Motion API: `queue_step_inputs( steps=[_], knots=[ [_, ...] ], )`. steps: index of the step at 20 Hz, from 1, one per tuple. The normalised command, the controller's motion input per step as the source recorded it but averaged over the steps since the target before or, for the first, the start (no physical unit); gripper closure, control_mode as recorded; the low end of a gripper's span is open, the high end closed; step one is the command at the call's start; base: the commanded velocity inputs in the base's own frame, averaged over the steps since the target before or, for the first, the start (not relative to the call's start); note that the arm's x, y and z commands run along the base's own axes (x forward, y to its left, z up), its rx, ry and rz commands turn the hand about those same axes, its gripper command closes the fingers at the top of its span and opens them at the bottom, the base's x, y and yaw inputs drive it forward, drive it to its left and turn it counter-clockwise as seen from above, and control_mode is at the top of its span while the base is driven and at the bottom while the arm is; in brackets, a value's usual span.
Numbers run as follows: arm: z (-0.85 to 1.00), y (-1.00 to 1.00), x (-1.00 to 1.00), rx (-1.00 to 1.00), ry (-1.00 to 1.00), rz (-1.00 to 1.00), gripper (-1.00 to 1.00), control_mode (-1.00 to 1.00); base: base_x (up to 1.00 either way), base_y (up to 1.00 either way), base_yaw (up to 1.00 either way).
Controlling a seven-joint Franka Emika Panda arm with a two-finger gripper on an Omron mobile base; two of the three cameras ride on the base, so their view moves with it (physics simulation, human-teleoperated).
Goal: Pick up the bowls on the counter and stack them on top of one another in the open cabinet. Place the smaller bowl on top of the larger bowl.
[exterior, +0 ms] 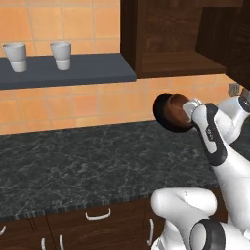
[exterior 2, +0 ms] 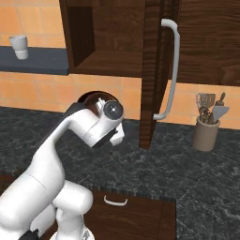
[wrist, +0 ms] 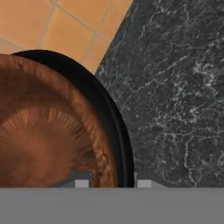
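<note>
My gripper [exterior: 188, 113] holds a tilted bowl in the air above the counter [exterior: 88, 156], below the open cabinet [exterior: 171, 63]. The bowl has a glossy black outside [exterior: 158, 110] and a reddish-brown inside [exterior: 173, 111]. In the hand view my gripper [wrist: 113, 183] is shut across the black rim [wrist: 117, 118], one tip inside on the brown surface [wrist: 43, 140], one outside. I cannot tell whether the brown part is the smaller bowl nested in the black one. From the right base view the black bowl [exterior 2: 91, 97] peeks out behind the hand. The cabinet's wooden shelf board is bare.
The cabinet door [exterior 2: 152, 70] stands open edge-on with a white handle [exterior 2: 171, 70], right of the hand. A utensil holder [exterior 2: 206, 131] stands on the counter at the right. Two white cups [exterior: 15, 56] [exterior: 61, 54] sit on the slate-grey shelf [exterior: 88, 71]. Drawers [exterior: 97, 214] run below.
</note>
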Motion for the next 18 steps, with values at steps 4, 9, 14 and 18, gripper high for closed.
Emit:
queue_step_inputs(
  steps=[4,9,14,18],
  knots=[
    [1.00,-0.32,-0.76,0.18,-0.04,-0.06,1.00,-1.00,0.00,0.00,0.00],
    [1.00,-0.13,-0.02,0.09,-0.06,-0.06,1.00,-1.00,0.00,0.00,0.00],
    [1.00,-0.06,0.64,0.05,0.00,-0.09,1.00,-1.00,0.00,0.00,0.00],
    [0.96,-0.04,0.83,0.02,0.06,-0.13,1.00,-1.00,0.00,0.00,0.00]
  ],
)
